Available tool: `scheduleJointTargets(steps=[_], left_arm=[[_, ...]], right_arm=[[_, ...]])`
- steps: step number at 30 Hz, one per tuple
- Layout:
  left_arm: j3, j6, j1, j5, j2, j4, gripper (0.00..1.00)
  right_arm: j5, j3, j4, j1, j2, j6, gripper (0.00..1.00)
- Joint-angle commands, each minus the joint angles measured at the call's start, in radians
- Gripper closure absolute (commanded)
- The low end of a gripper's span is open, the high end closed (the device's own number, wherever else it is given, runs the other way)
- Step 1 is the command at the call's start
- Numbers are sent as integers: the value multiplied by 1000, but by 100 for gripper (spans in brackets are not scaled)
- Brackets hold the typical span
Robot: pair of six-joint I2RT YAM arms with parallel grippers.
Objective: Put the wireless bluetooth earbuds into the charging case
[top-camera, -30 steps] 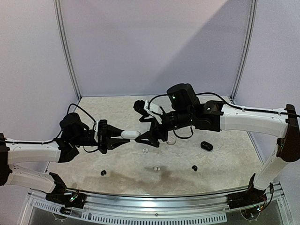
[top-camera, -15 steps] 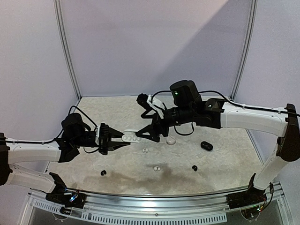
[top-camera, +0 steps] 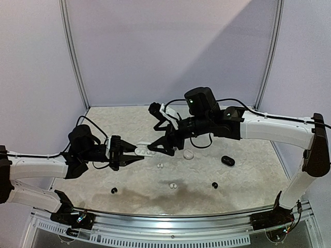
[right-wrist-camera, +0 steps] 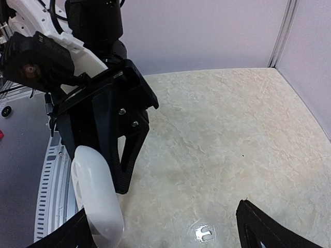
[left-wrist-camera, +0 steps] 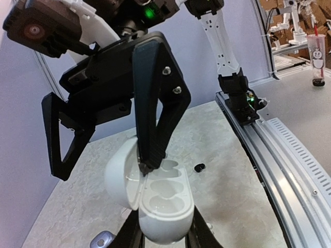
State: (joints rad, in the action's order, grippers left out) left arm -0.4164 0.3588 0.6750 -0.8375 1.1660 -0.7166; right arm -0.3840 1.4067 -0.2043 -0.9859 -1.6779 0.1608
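My left gripper point(top-camera: 133, 153) is shut on the base of a white charging case point(top-camera: 146, 150), held above the table. In the left wrist view the case point(left-wrist-camera: 165, 201) stands open, its lid point(left-wrist-camera: 120, 173) swung left and both sockets empty. My right gripper point(top-camera: 154, 130) is open, and the tip of one of its fingers point(left-wrist-camera: 155, 119) rests at the hinge, by the lid's edge. Earbuds lie on the table: a white pair point(top-camera: 160, 166), another white pair point(top-camera: 172, 185), a black one point(top-camera: 114, 190) and a second black one point(top-camera: 214, 184).
A shut white case point(top-camera: 189, 154) and a black case point(top-camera: 227, 160) lie on the table right of the grippers. Grey walls close the back and sides. A metal rail point(top-camera: 170, 227) runs along the near edge.
The case in my left gripper was shut a second ago and now stands open. My right gripper has shifted slightly left, one finger at the lid. The left arm has barely moved.
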Motion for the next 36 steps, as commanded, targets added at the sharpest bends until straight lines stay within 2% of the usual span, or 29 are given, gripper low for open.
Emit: scheduleJointTargets(steps=[1, 12, 17, 36], left_arm=[[-1, -63, 5, -49, 14, -12, 100], [5, -168, -2, -49, 21, -27, 100], [8, -146, -3, -40, 15, -30, 100], [22, -308, -4, 17, 0, -71, 100]], right_arm=[[-44, 47, 3, 26, -25, 2, 7], [-118, 56, 14, 26, -18, -6, 4], [-135, 67, 7, 26, -18, -4, 4], [-101, 80, 2, 26, 21, -36, 3]])
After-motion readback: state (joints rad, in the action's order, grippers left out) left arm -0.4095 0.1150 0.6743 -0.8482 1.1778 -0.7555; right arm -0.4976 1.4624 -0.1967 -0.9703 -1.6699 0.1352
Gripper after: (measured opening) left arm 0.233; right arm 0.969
